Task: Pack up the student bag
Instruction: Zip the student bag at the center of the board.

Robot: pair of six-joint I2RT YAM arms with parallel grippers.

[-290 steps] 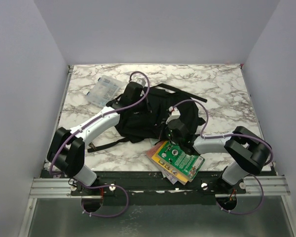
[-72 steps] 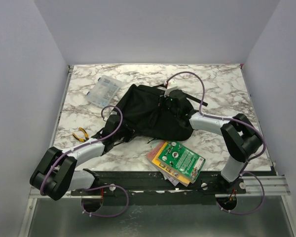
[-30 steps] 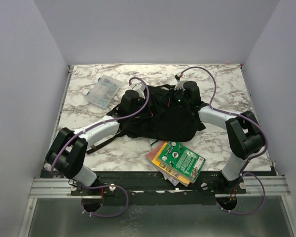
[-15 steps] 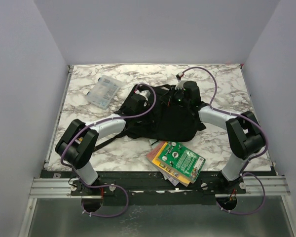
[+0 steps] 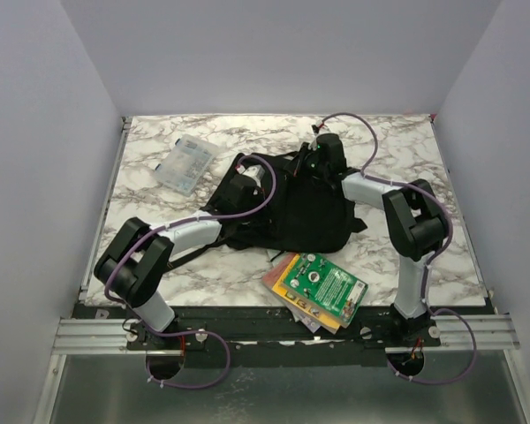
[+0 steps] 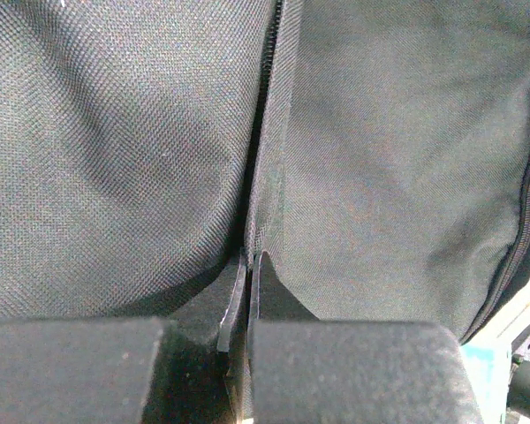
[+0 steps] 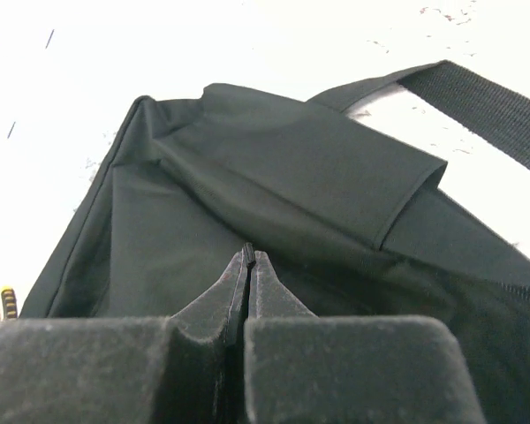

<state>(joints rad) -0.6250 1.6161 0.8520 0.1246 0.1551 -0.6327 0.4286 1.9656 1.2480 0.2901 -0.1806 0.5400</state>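
Fabric of the student bag (image 5: 291,216), which is lying in the middle of the bench (image 5: 406,141), is being pinched by both claws. The left claw (image 6: 251,262) is squeezing a fold beside the zipper seam (image 6: 267,106) with its jaws almost touching, and the right claw (image 7: 249,257) is clamping a thin black bit at the bag's far edge. Booklets (image 5: 322,284) are sitting at the near edge, and a clear plastic case (image 5: 185,165) is resting toward the far left corner.
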